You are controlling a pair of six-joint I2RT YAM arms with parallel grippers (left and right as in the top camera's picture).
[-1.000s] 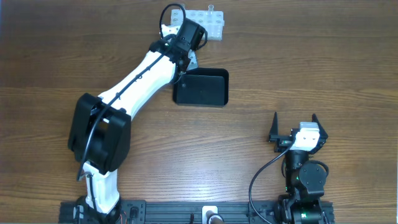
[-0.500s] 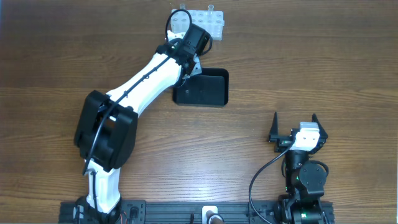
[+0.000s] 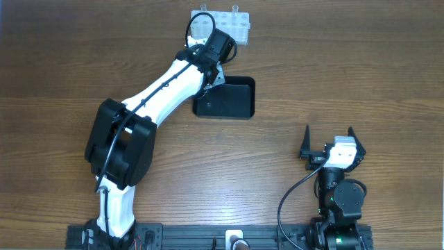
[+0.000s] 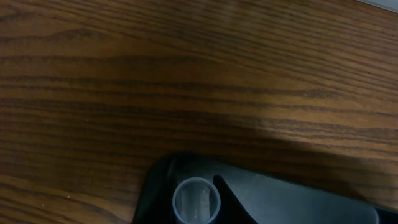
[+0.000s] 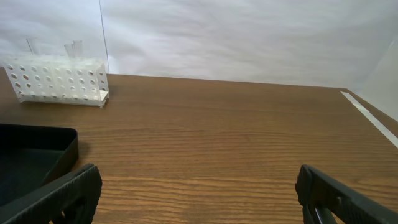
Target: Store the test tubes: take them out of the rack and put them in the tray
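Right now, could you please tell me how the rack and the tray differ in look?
The rack is white and dotted with holes; the tray is plain black. The rack stands as an upright block with test tubes sticking out of its top; the tray is a low, shallow dish. Both rest on the wooden table, the rack farther from the arms' bases.

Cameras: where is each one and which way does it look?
Top view: above the table, looking down on both arms, rack, tray.
Left wrist view: on left arm, looking down at test tube, tray corner.
Right wrist view: low on right arm, looking across at rack; own open fingers show.
Shared: top and right wrist see rack, tray.
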